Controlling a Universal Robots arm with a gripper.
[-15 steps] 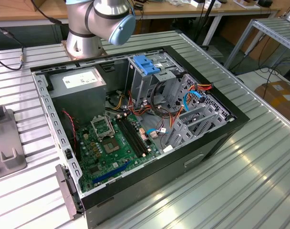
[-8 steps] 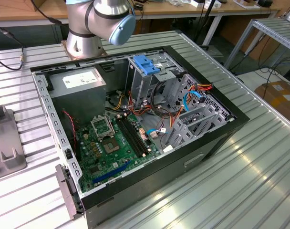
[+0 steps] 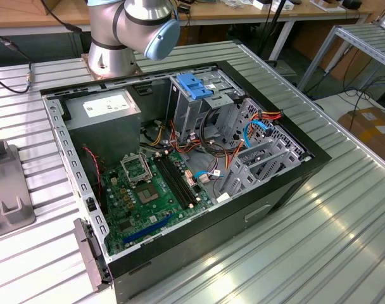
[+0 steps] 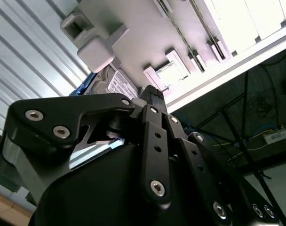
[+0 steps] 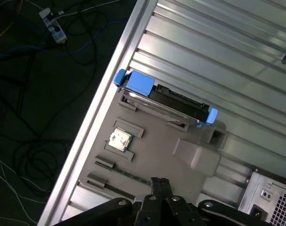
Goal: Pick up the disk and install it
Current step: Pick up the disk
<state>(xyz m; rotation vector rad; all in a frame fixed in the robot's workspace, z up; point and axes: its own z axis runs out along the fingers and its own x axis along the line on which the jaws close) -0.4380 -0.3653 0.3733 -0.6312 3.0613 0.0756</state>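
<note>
The disk (image 5: 167,100), a dark slim drive with bright blue carrier ends, lies on a grey fixture plate (image 5: 157,146) near the table's edge. In the first wrist view my gripper (image 5: 159,182) hovers above the plate, a short way from the disk, its fingertips (image 5: 155,184) pressed together with nothing between them. The second wrist view shows the disk (image 4: 115,81) with its label just beyond the gripper (image 4: 150,92). In the exterior view part of the grey fixture plate (image 3: 6,190) sits at the exterior view's left.
An open computer case (image 3: 306,152) lies on the ribbed metal table (image 3: 319,240), with motherboard (image 3: 151,190), power supply (image 3: 104,114) and a drive cage topped by a blue bracket (image 3: 195,85). A small chip (image 5: 120,140) rests on the plate. Cables (image 5: 35,94) lie on the floor.
</note>
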